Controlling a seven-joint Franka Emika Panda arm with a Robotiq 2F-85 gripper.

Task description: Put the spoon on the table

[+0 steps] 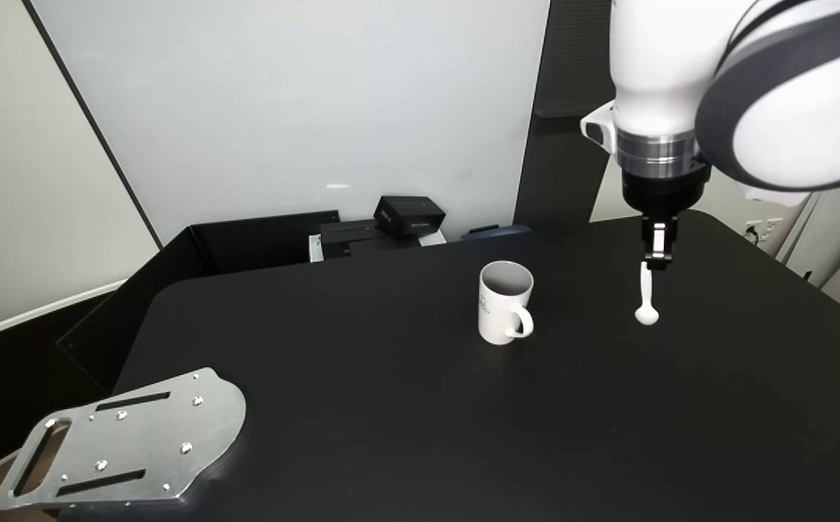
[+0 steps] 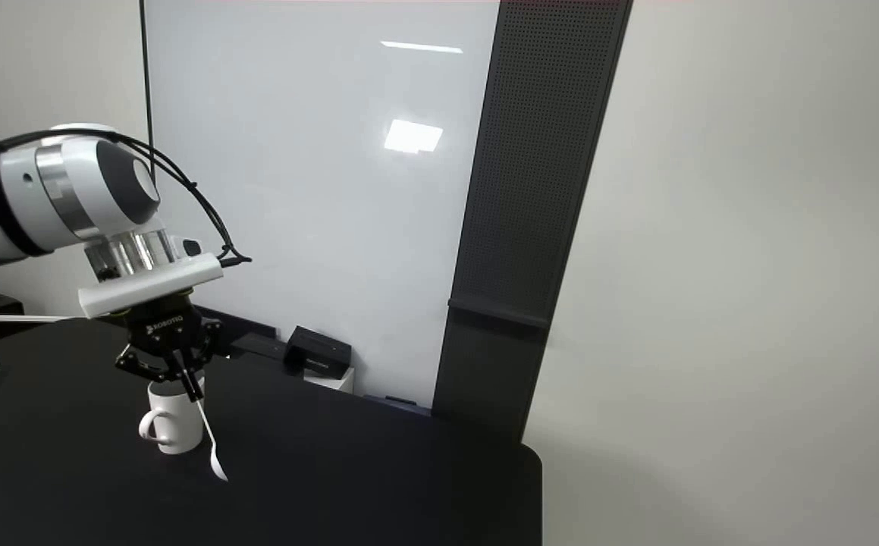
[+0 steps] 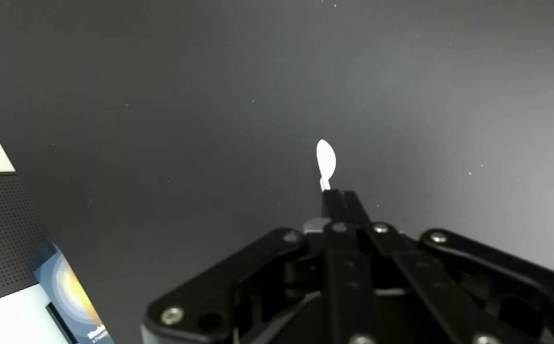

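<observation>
The small slender white spoon [image 1: 646,293] hangs bowl-down from my gripper [image 1: 656,264] in an exterior view. The spoon [image 2: 217,462] and gripper [image 2: 195,396] also show in an exterior view, where the spoon is tilted. In the wrist view the fingertips [image 3: 341,193] are closed together on the handle, and only the spoon's bowl [image 3: 326,160] and neck stick out. The upper handle is hidden between the fingers. The spoon looks held above the black table [image 1: 391,406], but the height of the gap is hard to tell. The table [image 3: 210,95] fills most of the wrist view.
A white mug [image 1: 498,319] stands upright on the table, and it shows behind the spoon in an exterior view [image 2: 181,425]. A slotted grey metal plate [image 1: 144,435] lies at a table corner. Black boxes [image 1: 411,215] and a blue package [image 3: 69,291] lie beyond the table's edge.
</observation>
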